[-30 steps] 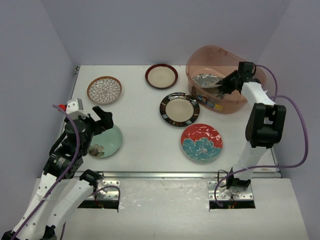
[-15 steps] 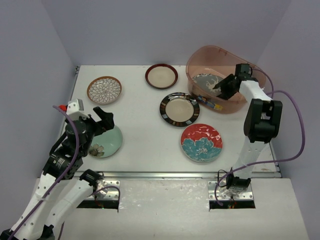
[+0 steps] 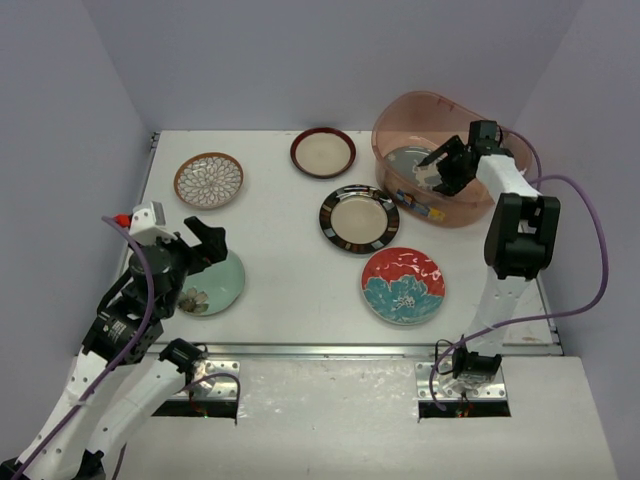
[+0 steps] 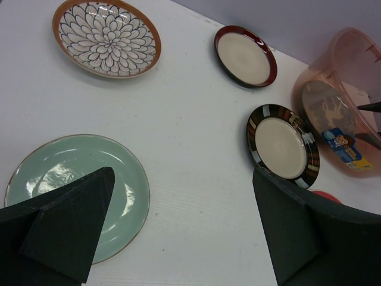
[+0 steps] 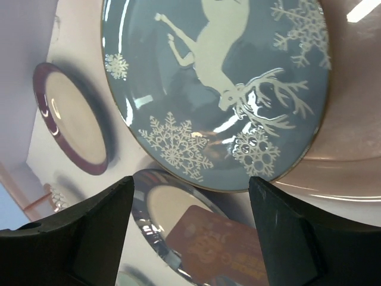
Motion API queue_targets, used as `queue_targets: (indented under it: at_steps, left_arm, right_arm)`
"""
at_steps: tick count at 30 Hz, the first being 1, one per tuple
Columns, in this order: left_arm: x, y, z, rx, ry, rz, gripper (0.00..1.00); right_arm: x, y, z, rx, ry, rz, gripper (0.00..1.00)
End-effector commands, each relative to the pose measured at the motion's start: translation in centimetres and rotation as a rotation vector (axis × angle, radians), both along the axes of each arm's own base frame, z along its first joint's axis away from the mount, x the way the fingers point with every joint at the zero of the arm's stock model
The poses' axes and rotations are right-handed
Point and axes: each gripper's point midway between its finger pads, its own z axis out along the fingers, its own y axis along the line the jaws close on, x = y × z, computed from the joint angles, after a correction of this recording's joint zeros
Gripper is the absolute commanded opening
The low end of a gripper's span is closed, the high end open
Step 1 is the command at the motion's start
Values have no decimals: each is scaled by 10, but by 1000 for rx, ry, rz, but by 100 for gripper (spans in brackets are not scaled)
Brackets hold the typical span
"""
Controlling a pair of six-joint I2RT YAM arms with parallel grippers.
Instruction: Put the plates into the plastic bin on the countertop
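Note:
The grey deer plate (image 3: 408, 160) (image 5: 220, 83) lies inside the plastic bin (image 3: 470, 212) at the back right of the countertop (image 3: 280, 250). My right gripper (image 3: 446, 166) (image 5: 190, 238) hangs open over it, fingers apart and touching nothing. Outside the bin lie the brown-white floral plate (image 3: 208, 180), the dark-red rimmed plate (image 3: 322, 152), the black-striped plate (image 3: 359, 219), the red-blue flower plate (image 3: 403, 286) and the mint green plate (image 3: 215, 288) (image 4: 65, 173). My left gripper (image 3: 205, 240) (image 4: 184, 238) is open high above the mint plate's far edge, holding nothing.
Grey walls close in the countertop on three sides. The bin carries a small label (image 3: 430, 208) on its near wall. Bare white surface (image 4: 190, 149) lies between the mint plate and the black-striped plate (image 4: 283, 143).
My right gripper has opened and let go of the deer plate, which now rests in the bin; the wrist shifted slightly left. The left arm has barely moved.

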Motion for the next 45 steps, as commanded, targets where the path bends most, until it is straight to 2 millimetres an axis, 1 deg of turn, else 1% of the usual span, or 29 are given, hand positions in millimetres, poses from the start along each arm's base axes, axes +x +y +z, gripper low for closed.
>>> queue_targets:
  at_steps: [1, 2, 3, 5, 6, 7, 8, 9, 11, 13, 15, 16, 17, 19, 21, 22, 23, 24, 25, 27, 28, 30, 31, 33, 35, 37, 41, 43, 45]
  left_arm:
    - [2, -3, 10, -23, -34, 1, 100]
    - [1, -3, 10, -23, -32, 0, 100]
    - [2, -3, 10, -23, -33, 0, 100]
    - [2, -3, 10, -22, -31, 4, 100]
    - [2, -2, 9, -23, -29, 7, 100]
    - [2, 0, 10, -22, -28, 16, 100]
    - [2, 2, 10, -20, -27, 29, 100]
    - [2, 4, 10, -18, -26, 43, 100]
    - [2, 10, 9, -14, -20, 77, 100]
    - [1, 12, 9, -11, -15, 90, 100]
    - [2, 14, 9, -5, -12, 104, 100]
    - [2, 16, 9, 2, -7, 117, 100]
    - [3, 19, 10, 7, -7, 132, 100]
    - [3, 24, 14, 18, -11, 157, 100]
    - [2, 31, 20, 29, -17, 196, 100]
    - [2, 36, 20, 35, -19, 224, 100]
    - [1, 43, 22, 43, -25, 262, 100]
    - [0, 46, 23, 39, -31, 283, 100]
    - [-3, 50, 23, 25, -36, 303, 100]
    - [-6, 49, 22, 8, -45, 294, 100]
    - [-7, 49, 21, 3, -47, 288, 100]
    - [-12, 49, 22, -12, -55, 280, 100]
    - [-14, 49, 24, -17, -59, 274, 100]
    - [-17, 50, 27, -8, -66, 264, 100]
    - [-19, 53, 23, 9, -59, 267, 100]
    - [-19, 54, 20, 12, -57, 273, 100]
    - [-13, 40, 19, 3, -53, 203, 100]
    - [-6, 30, 15, 14, -19, 166, 100]
    - [-3, 19, 14, 7, 5, 117, 100]
  right_arm:
    - [6, 13, 26, -8, -67, 56, 79]
    - [8, 17, 35, -19, -94, 75, 81]
    - [8, 21, 53, -45, -133, 95, 83]
    - [6, 47, 100, -112, -253, 164, 84]
    - [3, 58, 124, -152, -315, 186, 88]
    - [-3, 75, 156, -212, -404, 219, 99]
    - [-7, 78, 167, -267, -438, 227, 99]
    - [-15, 90, 187, -295, -496, 255, 99]
    - [-43, 116, 229, -313, -615, 309, 99]
    - [-63, 134, 245, -348, -683, 355, 99]
    - [-85, 152, 252, -373, -735, 415, 99]
    - [-95, 161, 249, -364, -743, 455, 99]
    - [-108, 182, 241, -321, -750, 544, 99]
    - [-138, 228, 225, -187, -748, 734, 99]
    - [-172, 278, 200, -33, -719, 911, 99]
    - [-196, 311, 187, 29, -723, 1009, 99]
    - [-211, 329, 160, 50, -675, 1061, 99]
    - [-228, 350, 150, 69, -674, 1108, 99]
    - [-250, 385, 125, 110, -644, 1173, 99]
    - [-268, 417, 96, 177, -576, 1221, 99]
    - [-273, 427, 86, 190, -552, 1233, 99]
    - [-271, 447, 56, 155, -510, 1208, 99]
    - [-271, 454, 39, 136, -469, 1209, 99]
    - [-264, 453, 15, 88, -417, 1164, 99]
    - [-256, 445, -2, 31, -389, 1102, 99]
    - [-253, 432, -12, -23, -370, 1053, 99]
    - [-257, 415, 2, -51, -357, 1008, 99]
    - [-260, 393, 16, -81, -355, 943, 99]
    - [-260, 361, 35, -106, -404, 864, 99]
